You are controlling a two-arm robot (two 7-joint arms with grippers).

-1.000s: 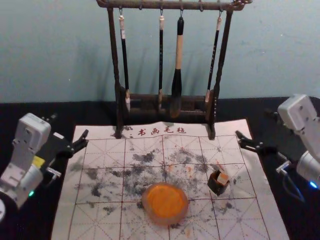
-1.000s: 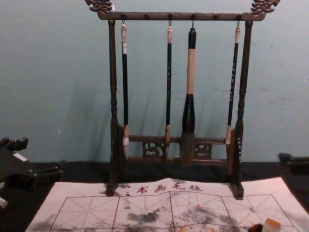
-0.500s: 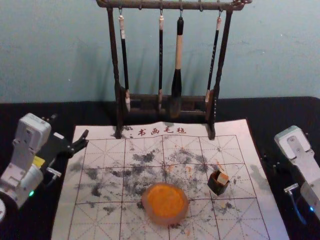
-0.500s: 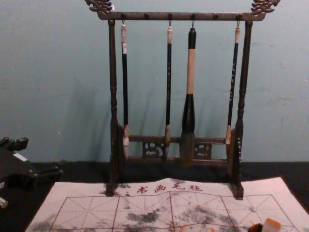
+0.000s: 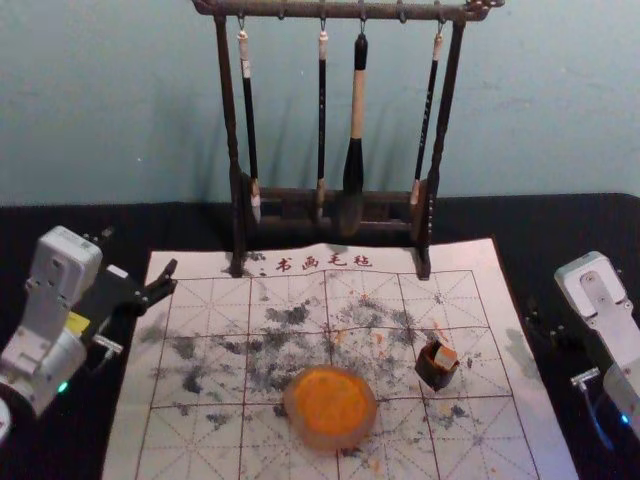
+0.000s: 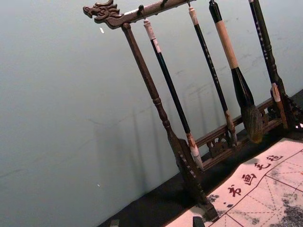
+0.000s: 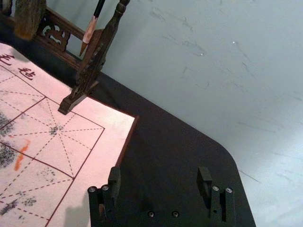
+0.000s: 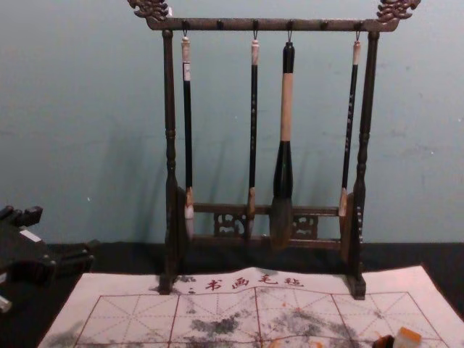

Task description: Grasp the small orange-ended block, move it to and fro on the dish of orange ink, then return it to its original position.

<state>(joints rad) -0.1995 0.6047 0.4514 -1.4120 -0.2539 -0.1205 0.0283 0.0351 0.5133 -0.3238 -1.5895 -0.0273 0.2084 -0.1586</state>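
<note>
- Orange-ended block (image 5: 445,357): you find it right of centre in the head view, tilted in a small dark holder (image 5: 436,376), its orange end uppermost. In the chest view you see it at the lower right edge of the frame.
- Dish of orange ink (image 5: 331,405): lower centre of the head view, lying on the mat (image 5: 205,264); you see the block in its holder to the right of it, well apart.
- Right gripper (image 5: 544,322): right side of the head view, above the black table (image 5: 560,216) and beyond the mat's right edge. Your right wrist view shows its two fingers (image 7: 113,182) spread wide — nothing is held between them.
- Left gripper (image 5: 138,254): left side of the head view, near the mat's upper left corner, and at the left edge of the chest view. You can see its fingers standing well apart, with nothing in their grasp.
- Brush rack (image 5: 427,225): upper centre of the head view, its feet on the far edge of the mat. Four brushes (image 5: 358,104) hang from its top bar; you can tell one by its thicker body — the third from the left.
- Mat: you see a red grid, dark smudges and a few orange marks upon it.
</note>
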